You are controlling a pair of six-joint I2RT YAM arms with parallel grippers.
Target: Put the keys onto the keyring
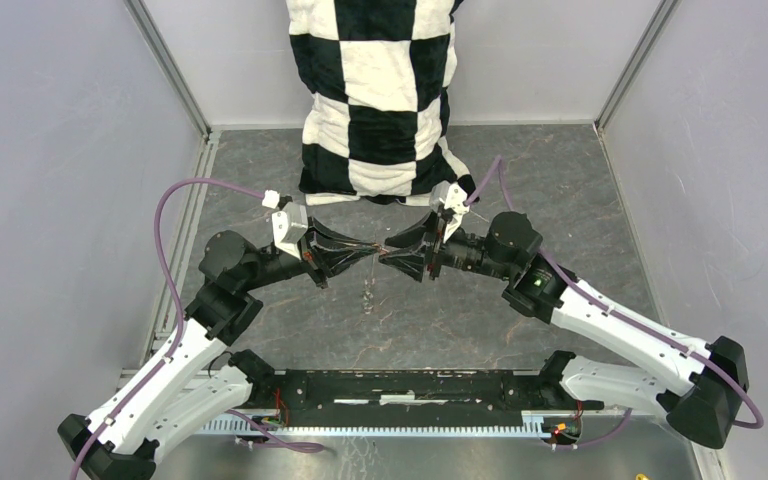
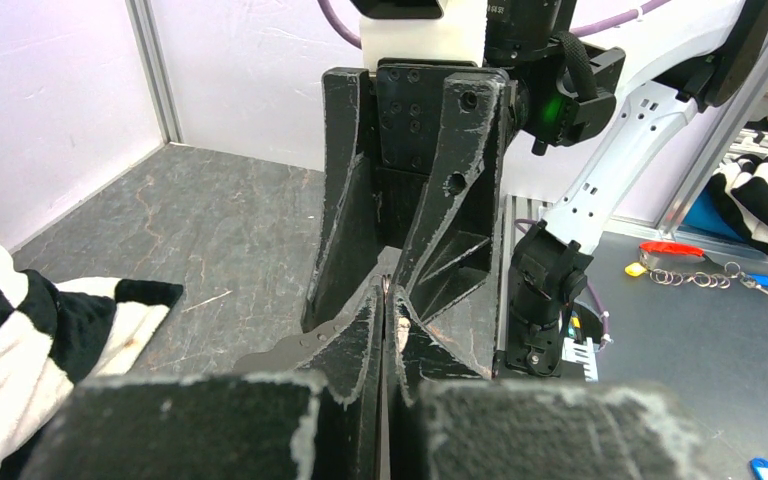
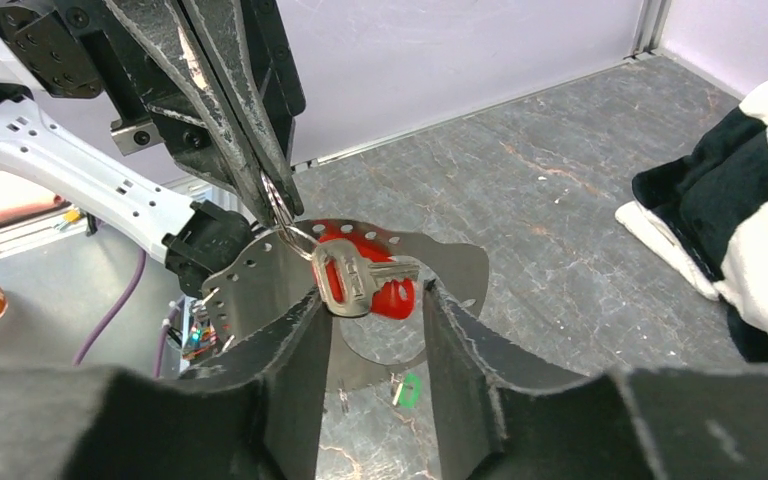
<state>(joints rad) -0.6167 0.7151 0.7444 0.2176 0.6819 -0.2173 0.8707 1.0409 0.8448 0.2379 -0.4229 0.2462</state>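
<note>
In the right wrist view my left gripper's fingers (image 3: 260,150) come down from the upper left, shut on the thin wire keyring (image 3: 282,212). An all-silver key hangs from that loop, just past the tips of my right gripper (image 3: 370,300). The right jaws stand apart on either side of the key. A green-headed key (image 3: 407,388) hangs above the table. From above, the left gripper (image 1: 360,252) and right gripper (image 1: 392,260) meet tip to tip mid-table. In the left wrist view my left gripper (image 2: 387,295) is pressed shut.
A black-and-white checkered cloth (image 1: 380,90) lies at the back of the table. Grey walls with metal posts enclose the sides. A thin perforated grey plate (image 3: 450,262) sits behind the hanging key. Beyond the right arm's base lies another bunch of keys (image 2: 700,275).
</note>
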